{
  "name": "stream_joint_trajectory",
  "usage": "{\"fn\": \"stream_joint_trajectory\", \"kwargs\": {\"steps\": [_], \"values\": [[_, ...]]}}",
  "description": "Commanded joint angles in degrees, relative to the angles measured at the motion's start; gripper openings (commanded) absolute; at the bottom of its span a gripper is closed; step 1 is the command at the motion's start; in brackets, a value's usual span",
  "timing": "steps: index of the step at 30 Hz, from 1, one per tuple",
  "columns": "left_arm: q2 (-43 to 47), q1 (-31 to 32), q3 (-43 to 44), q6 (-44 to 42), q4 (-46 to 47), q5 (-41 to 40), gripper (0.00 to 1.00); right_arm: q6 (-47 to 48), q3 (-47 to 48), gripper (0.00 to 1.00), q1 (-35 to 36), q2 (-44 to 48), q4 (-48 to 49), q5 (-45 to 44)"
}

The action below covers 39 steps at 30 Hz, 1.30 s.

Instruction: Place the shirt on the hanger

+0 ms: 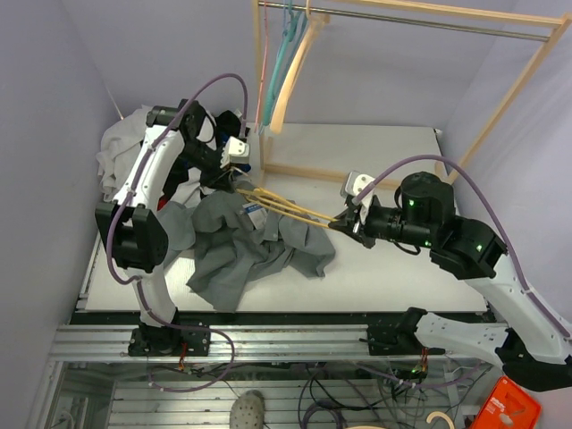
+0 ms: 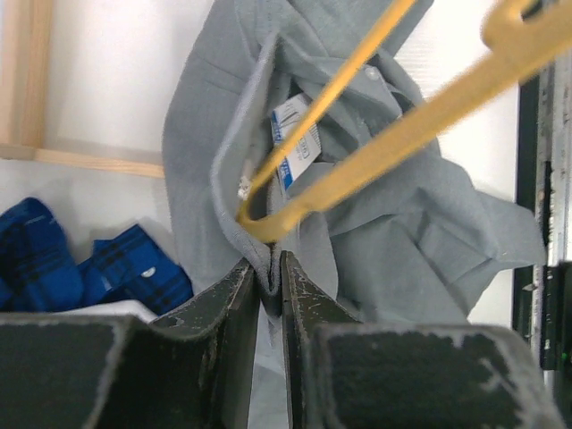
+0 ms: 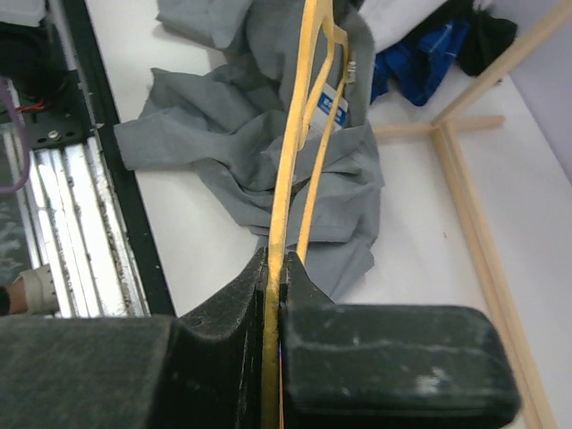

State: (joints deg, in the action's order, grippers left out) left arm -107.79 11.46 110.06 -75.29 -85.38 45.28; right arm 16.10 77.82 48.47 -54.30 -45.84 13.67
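Note:
The grey shirt (image 1: 241, 250) lies crumpled on the white table, left of centre, its collar and label (image 2: 295, 143) lifted. My left gripper (image 2: 268, 268) is shut on a fold of the shirt (image 2: 402, 241) at the collar edge. The yellow hanger (image 1: 290, 208) stretches across from right to left, one end poked into the collar opening (image 2: 259, 228). My right gripper (image 3: 275, 268) is shut on the hanger (image 3: 299, 134) at its other end, holding it above the shirt (image 3: 232, 143).
A wooden clothes rack (image 1: 420, 18) stands at the back with a teal hanger (image 1: 284, 49) and a cream hanger (image 1: 295, 71) on it. A pile of white and dark blue garments (image 1: 134, 147) sits at the far left. Blue plaid cloth (image 2: 80, 259) lies near the left gripper.

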Motion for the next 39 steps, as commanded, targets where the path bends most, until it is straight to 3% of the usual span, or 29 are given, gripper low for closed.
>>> {"fn": "stream_joint_trajectory", "kwargs": {"steps": [1, 11, 17, 19, 21, 24, 29, 31, 36, 39], "values": [[2.8, 0.7, 5.4, -3.7, -0.5, -2.0, 0.25, 0.3, -0.6, 0.0, 0.0, -0.8, -1.8, 9.3], [3.9, 0.7, 10.1, -9.9, -0.5, -4.6, 0.24, -0.5, 3.8, 0.0, 0.0, -0.4, -7.8, 4.8], [6.2, 0.7, 5.9, -7.2, -0.5, -3.3, 0.24, 0.0, 0.1, 0.0, 0.0, 2.2, -2.5, -9.1], [7.1, 0.7, 2.7, -3.8, -0.6, -5.3, 0.31, 0.0, -0.7, 0.0, 0.0, 3.2, -0.6, -12.7], [8.3, 0.4, -1.5, 2.0, -0.7, -7.6, 0.5, 0.0, -0.8, 0.0, 0.0, 4.4, 0.9, -15.8], [13.2, -1.0, -11.6, 6.3, -0.7, -7.6, 0.63, 0.2, -0.7, 0.0, 0.0, 5.6, 1.2, -21.1], [20.7, -1.4, -24.6, 5.9, -0.5, -6.6, 0.72, -0.8, -0.2, 0.0, 0.0, 6.2, 1.0, -19.3], [18.6, -2.3, -23.3, 7.9, 0.3, -5.4, 1.0, -1.8, 0.8, 0.0, 0.0, 6.0, 0.7, -17.2], [7.8, -8.5, -14.0, 13.8, 0.7, 3.6, 0.97, -6.8, 5.5, 0.0, 0.0, 5.2, -4.2, -5.8], [1.2, -8.9, -11.2, 14.7, -0.4, 4.3, 0.97, -9.4, 6.2, 0.0, 0.0, 6.3, -5.1, -2.3]]}}
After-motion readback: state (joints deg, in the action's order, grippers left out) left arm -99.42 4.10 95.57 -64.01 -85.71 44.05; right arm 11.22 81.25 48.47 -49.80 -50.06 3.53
